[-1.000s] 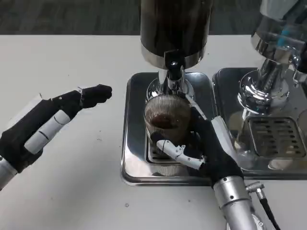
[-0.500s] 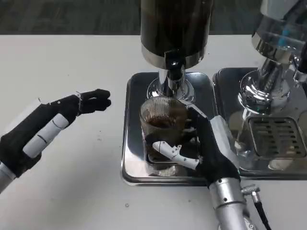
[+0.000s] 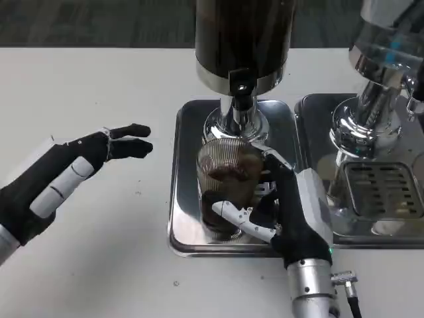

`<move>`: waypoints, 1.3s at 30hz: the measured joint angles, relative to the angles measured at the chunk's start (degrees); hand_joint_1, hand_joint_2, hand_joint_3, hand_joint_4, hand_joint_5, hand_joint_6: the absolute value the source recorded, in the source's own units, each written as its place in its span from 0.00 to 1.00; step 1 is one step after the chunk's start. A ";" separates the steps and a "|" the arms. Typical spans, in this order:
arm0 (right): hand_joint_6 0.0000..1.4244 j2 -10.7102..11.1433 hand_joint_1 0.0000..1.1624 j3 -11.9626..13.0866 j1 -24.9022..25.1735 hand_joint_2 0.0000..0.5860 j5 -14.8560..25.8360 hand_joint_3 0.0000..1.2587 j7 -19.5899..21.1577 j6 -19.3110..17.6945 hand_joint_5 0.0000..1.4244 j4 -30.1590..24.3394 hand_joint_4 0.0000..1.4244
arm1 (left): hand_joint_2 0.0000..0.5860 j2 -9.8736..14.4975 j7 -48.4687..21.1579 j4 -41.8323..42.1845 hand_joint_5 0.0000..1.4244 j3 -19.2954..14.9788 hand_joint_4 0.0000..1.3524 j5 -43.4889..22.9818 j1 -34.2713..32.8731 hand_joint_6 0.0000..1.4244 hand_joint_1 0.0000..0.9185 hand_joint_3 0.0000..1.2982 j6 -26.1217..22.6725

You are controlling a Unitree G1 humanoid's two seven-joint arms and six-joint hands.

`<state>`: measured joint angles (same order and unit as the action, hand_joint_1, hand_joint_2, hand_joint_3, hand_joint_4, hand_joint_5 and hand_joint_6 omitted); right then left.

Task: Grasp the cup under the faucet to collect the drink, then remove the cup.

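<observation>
A ribbed clear cup (image 3: 225,173) with dark drink in it stands over the steel drip tray (image 3: 189,172), just in front of the faucet (image 3: 241,99) of the dark drink dispenser (image 3: 244,40). My right hand (image 3: 291,212) grips the cup from its right side, thumb across the cup's front and fingers behind it. My left hand (image 3: 63,175) hovers over the white table to the left, fingers stretched out and apart, holding nothing.
A second dispenser (image 3: 387,59) with its own steel tray and grate (image 3: 381,189) stands at the right, close beside my right forearm. The white table (image 3: 99,265) spreads to the left and front.
The cup in my right hand has barely moved. My left hand has barely moved either.
</observation>
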<state>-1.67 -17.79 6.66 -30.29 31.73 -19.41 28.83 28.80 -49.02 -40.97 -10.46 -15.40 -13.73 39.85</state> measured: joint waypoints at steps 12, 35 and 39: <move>0.78 0.71 0.59 -0.40 -1.13 0.39 -2.06 0.39 5.34 -1.92 0.53 0.47 0.41 | 0.33 0.17 0.00 -0.07 0.19 -0.01 0.23 0.00 -0.03 0.11 0.00 0.21 -0.13; 0.83 3.51 0.60 0.01 -3.19 0.39 -4.21 0.46 10.82 -6.39 0.58 -0.40 0.46 | 0.33 -0.19 -0.11 -3.76 0.20 0.21 0.23 0.02 -2.78 0.11 0.00 0.21 -0.11; 0.83 4.40 0.59 0.16 -4.92 0.40 -4.11 0.46 9.42 -6.38 0.59 -1.69 0.47 | 0.33 -0.31 -0.10 -4.27 0.20 0.21 0.23 0.02 -2.94 0.12 0.00 0.21 -0.03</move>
<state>2.73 -17.63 1.74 -34.39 41.15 -25.79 27.14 28.50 -49.12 -45.23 -10.24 -15.38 -16.67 39.82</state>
